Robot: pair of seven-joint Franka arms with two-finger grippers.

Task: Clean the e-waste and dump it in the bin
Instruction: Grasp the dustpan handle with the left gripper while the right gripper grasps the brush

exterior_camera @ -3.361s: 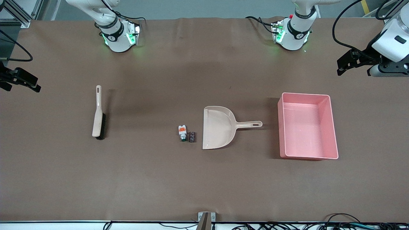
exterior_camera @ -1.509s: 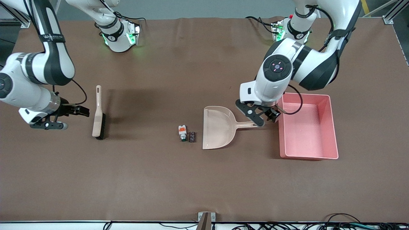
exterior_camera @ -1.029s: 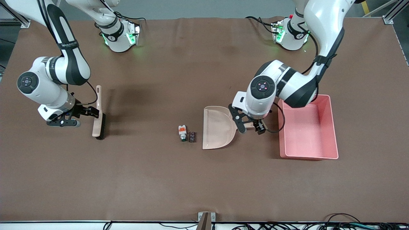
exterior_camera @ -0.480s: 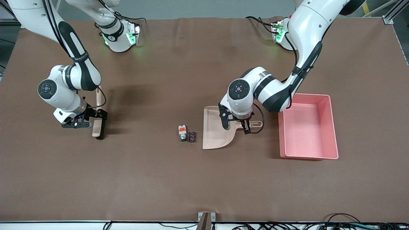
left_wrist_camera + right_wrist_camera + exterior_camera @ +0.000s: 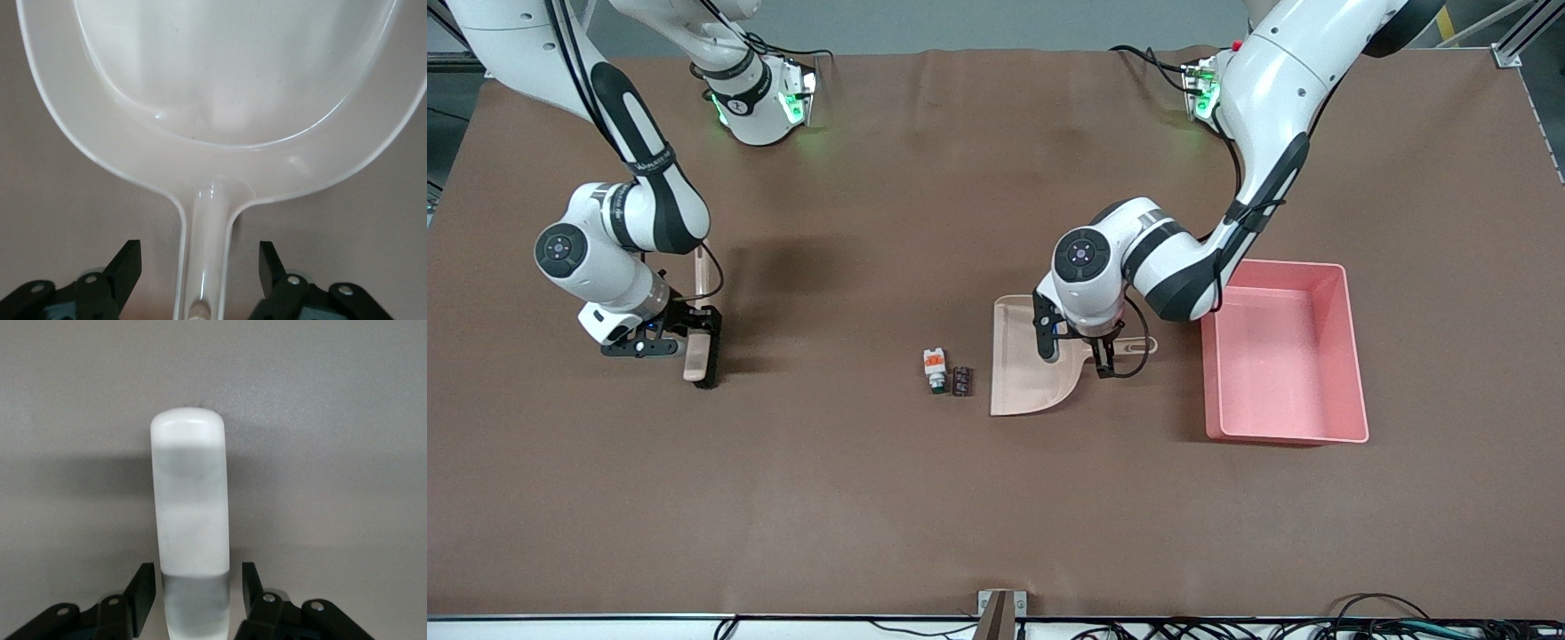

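The brown table (image 5: 996,498) carries everything. Largest on it is the pink bin (image 5: 1352,356), toward the left arm's end, at about 3 o'clock from the beige dustpan (image 5: 1032,356). The brush (image 5: 698,342) lies toward the right arm's end, at 9 o'clock from the e-waste.

The left gripper (image 5: 1074,353) is down over the dustpan's handle where it meets the pan, its jaws spread wide on either side with clear gaps; the fingers (image 5: 127,267) touch nothing. The left arm reaches from its base and bends at the elbow over the bin's edge.

The right gripper (image 5: 694,331) straddles the brush body, jaws parted, the fingers (image 5: 143,590) just beside it; contact cannot be told. Its arm is folded low.

The e-waste, a white part (image 5: 935,369) and a dark block (image 5: 961,381), lies just at 9 o'clock from the dustpan's mouth.
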